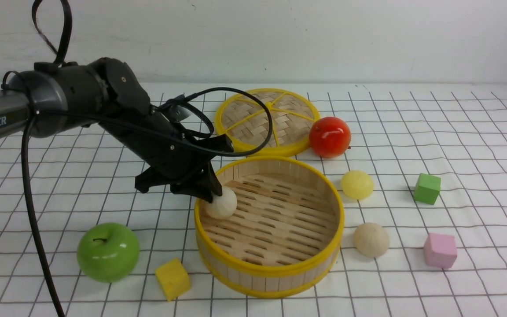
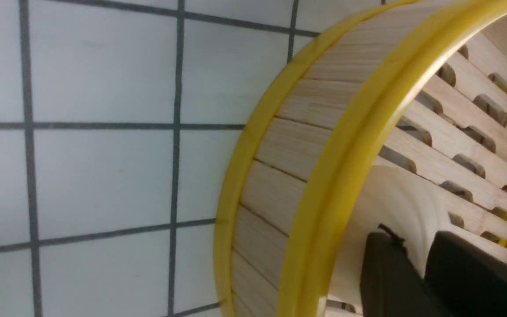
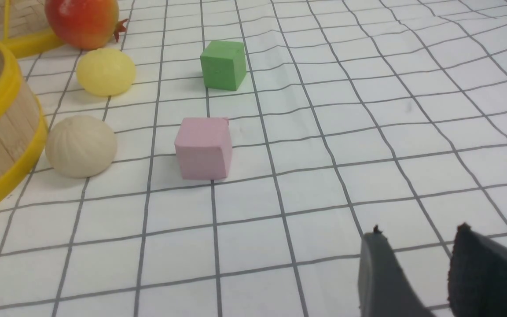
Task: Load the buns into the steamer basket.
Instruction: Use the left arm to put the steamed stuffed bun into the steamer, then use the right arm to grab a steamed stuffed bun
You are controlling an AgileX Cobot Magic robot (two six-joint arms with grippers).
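Matte cream bun (image 1: 222,204) inside round slatted bamboo basket (image 1: 271,281), left edge; left gripper (image 1: 213,190) on it, clamp unclear; right gripper (image 3: 419,230) fingers apart, empty.

Table (image 1: 478,145) w/ white cloth, grey grid. My left, near edge: green apple (image 1: 108,252), yellow cube (image 1: 172,278) just beside it. Steamer basket (image 1: 271,270) sits mid-table. Behind it the woven lid (image 1: 258,119) lies flat, red fruit (image 1: 329,137) just beside its rim. My right: yellow bun (image 1: 357,185) & beige bun (image 1: 371,239) near basket, green cube (image 1: 427,188) & pink cube (image 1: 440,250) further out.
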